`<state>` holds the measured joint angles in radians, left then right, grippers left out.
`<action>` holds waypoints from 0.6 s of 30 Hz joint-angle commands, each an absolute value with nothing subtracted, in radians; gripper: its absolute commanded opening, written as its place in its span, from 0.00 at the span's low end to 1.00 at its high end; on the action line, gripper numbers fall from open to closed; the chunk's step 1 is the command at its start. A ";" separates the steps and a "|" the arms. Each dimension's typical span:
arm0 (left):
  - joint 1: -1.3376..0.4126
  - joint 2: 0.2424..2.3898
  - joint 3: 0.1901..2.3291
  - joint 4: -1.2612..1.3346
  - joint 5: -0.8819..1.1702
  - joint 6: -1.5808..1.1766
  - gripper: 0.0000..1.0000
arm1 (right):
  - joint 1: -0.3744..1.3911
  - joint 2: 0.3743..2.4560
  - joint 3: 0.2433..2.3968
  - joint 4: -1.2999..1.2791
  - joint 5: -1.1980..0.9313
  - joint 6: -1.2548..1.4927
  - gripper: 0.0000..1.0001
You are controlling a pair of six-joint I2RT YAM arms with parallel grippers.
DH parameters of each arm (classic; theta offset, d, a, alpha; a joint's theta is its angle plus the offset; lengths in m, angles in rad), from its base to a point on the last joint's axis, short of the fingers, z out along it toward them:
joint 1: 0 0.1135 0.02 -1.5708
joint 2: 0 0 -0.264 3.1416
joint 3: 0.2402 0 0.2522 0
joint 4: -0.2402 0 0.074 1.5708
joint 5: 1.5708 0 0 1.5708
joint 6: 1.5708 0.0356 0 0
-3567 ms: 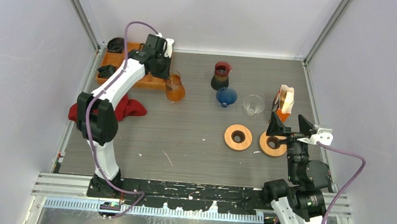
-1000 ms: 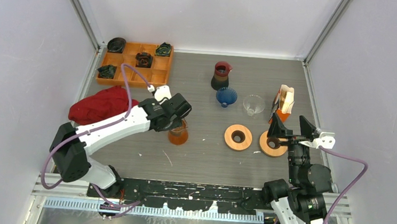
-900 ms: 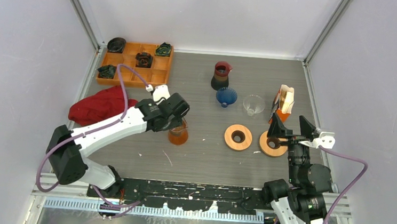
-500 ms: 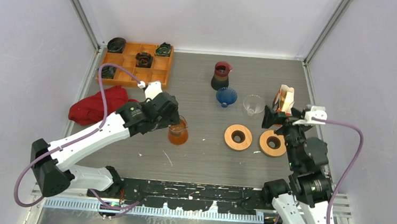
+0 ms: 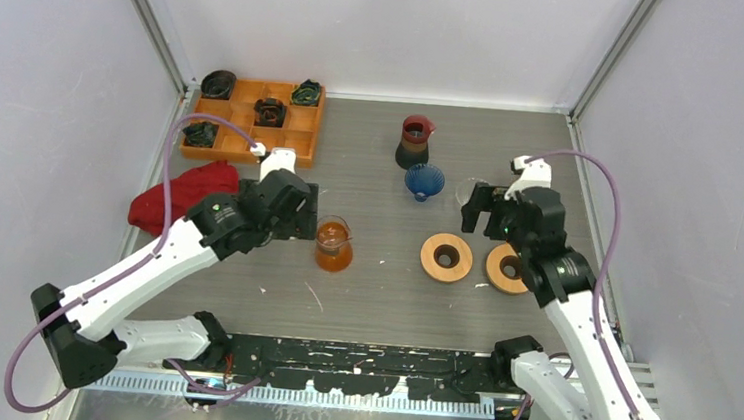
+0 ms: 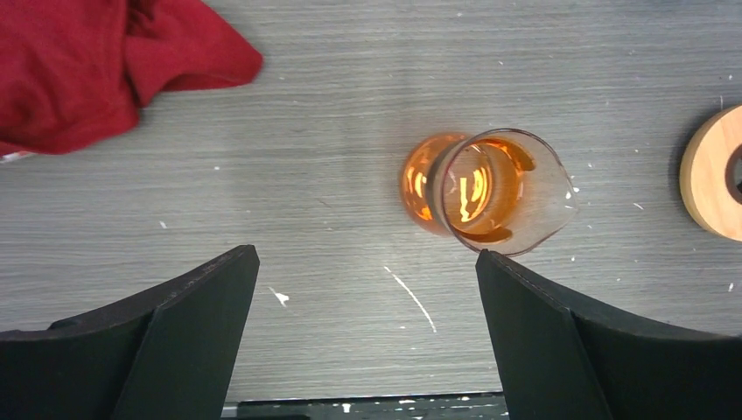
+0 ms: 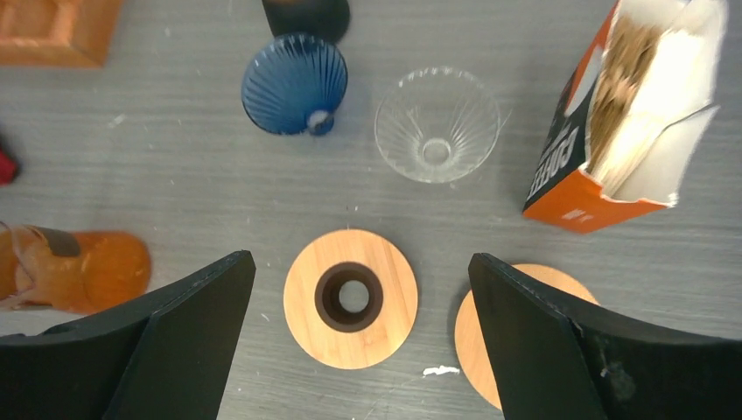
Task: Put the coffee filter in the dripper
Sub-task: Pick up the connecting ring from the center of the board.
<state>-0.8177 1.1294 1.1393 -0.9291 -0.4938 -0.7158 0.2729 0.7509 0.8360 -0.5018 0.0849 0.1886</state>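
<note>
Hovering empty and spread, the right fingers (image 7: 184, 332) face the filter box (image 7: 626, 114) ahead-right, beside the glass dripper (image 7: 436, 124); the left fingers (image 6: 175, 332), also spread, sit farther off.

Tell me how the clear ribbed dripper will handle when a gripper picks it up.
The clear dripper looks like thin, rigid glass or plastic: probably stiff, light, and breakable if dropped. Its glossy, sloping wall may slip in a pinch grip. It seems to stand wide rim up on a small foot, so it could tip when nudged.
</note>
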 commanded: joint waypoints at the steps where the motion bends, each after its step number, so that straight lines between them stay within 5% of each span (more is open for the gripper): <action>1: -0.780 1.053 1.179 -0.952 -0.533 -0.563 0.99 | 0.275 0.863 0.872 -0.558 0.058 0.224 1.00; 18: -0.636 0.886 1.005 -0.863 -0.517 -0.543 0.99 | 0.282 1.162 0.779 -0.511 0.124 0.301 0.94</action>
<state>-0.6415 0.9211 1.0378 -0.9318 -0.5285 -0.5201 0.2733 1.1252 0.7975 -0.5537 0.0982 0.2649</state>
